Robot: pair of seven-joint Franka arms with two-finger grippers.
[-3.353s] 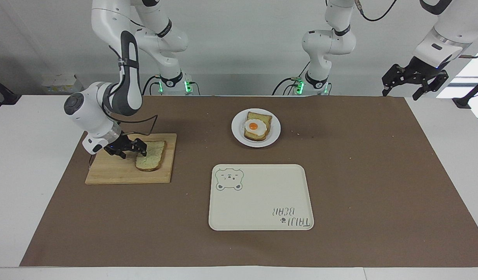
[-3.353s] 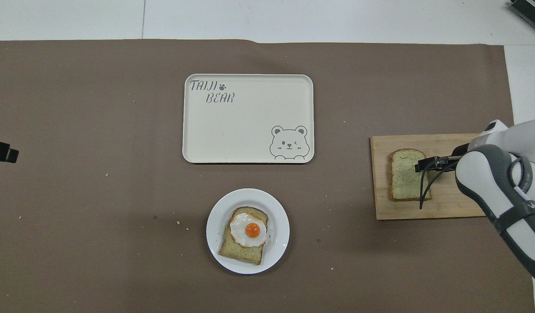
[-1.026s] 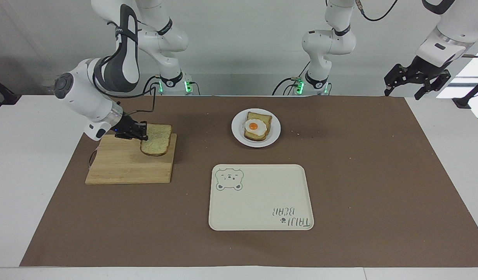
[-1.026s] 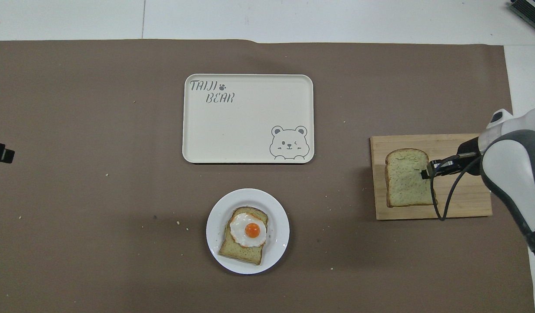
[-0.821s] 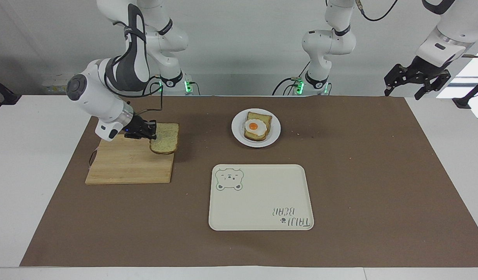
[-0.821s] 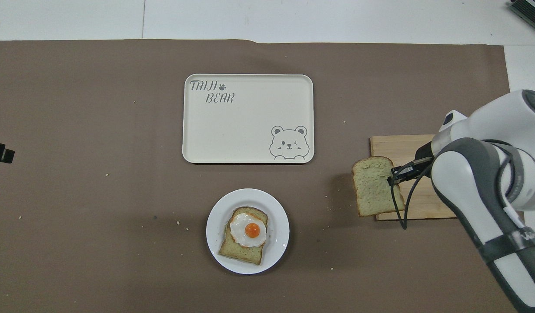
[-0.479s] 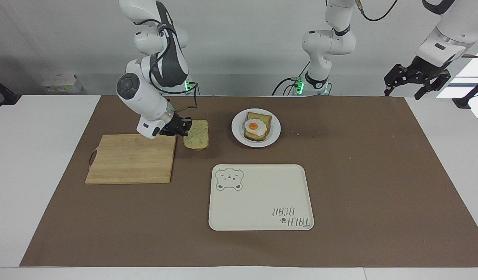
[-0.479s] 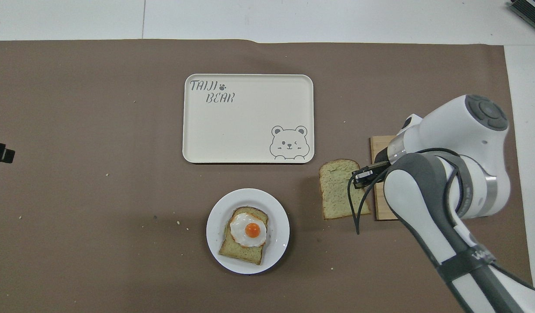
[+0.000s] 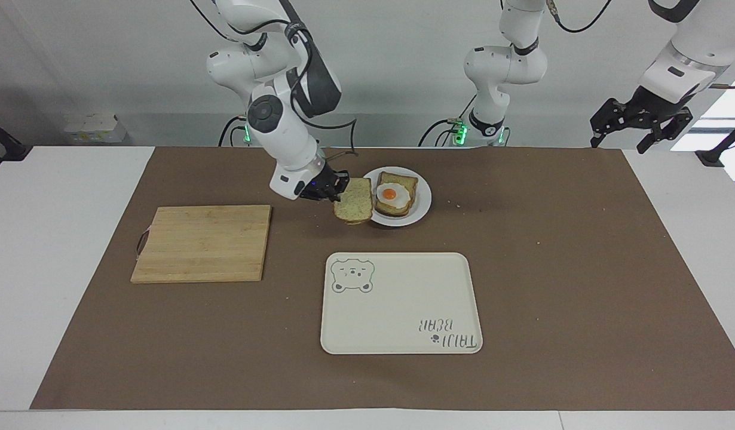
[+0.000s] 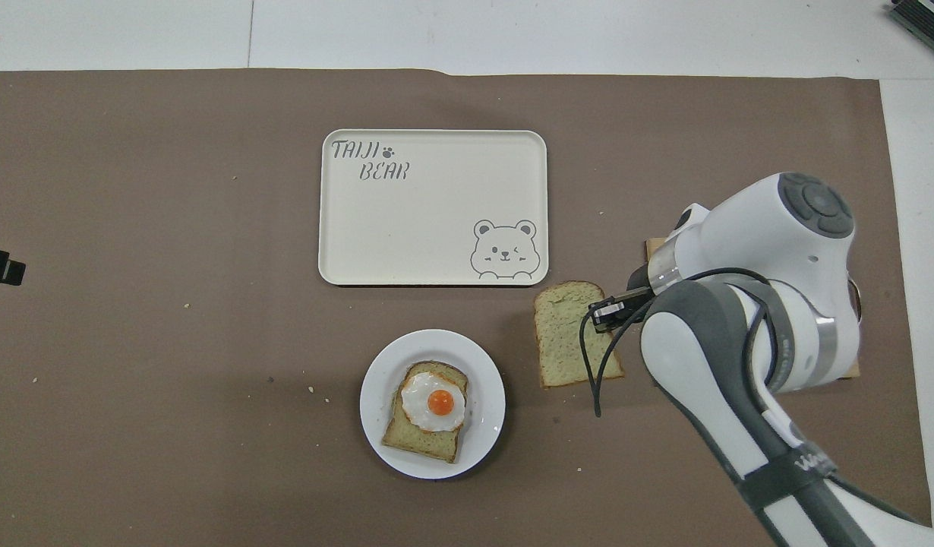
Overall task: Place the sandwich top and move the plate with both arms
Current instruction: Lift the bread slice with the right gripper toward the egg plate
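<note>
One slice of pale, speckled bread, the sandwich top (image 9: pixel 354 201), hangs from my right gripper (image 9: pixel 333 190), which is clamped on its edge and holds it up in the air, tilted. Just past the slice from my right gripper sits the plate (image 9: pixel 423 200), small, round and white, with the egg toast (image 9: pixel 395 194) lying on it, yolk up. In the facing view the held slice overlaps the plate's rim at the right arm's end; in the overhead view the slice (image 10: pixel 573 332) shows beside the plate (image 10: pixel 376 387) with a strip of brown mat between them, so I cannot tell whether it is over the rim.

Farther from me than my right gripper lies the cream tray (image 9: pixel 403 280) with the bear drawing, flat on the worktop (image 9: pixel 582 269). Toward the right arm's end, well apart from my right gripper, the wooden cutting board (image 9: pixel 203 242) lies bare.

My left gripper (image 9: pixel 637 127) waits high over the left arm's end of the worktop, its fingers spread apart and holding nothing.
</note>
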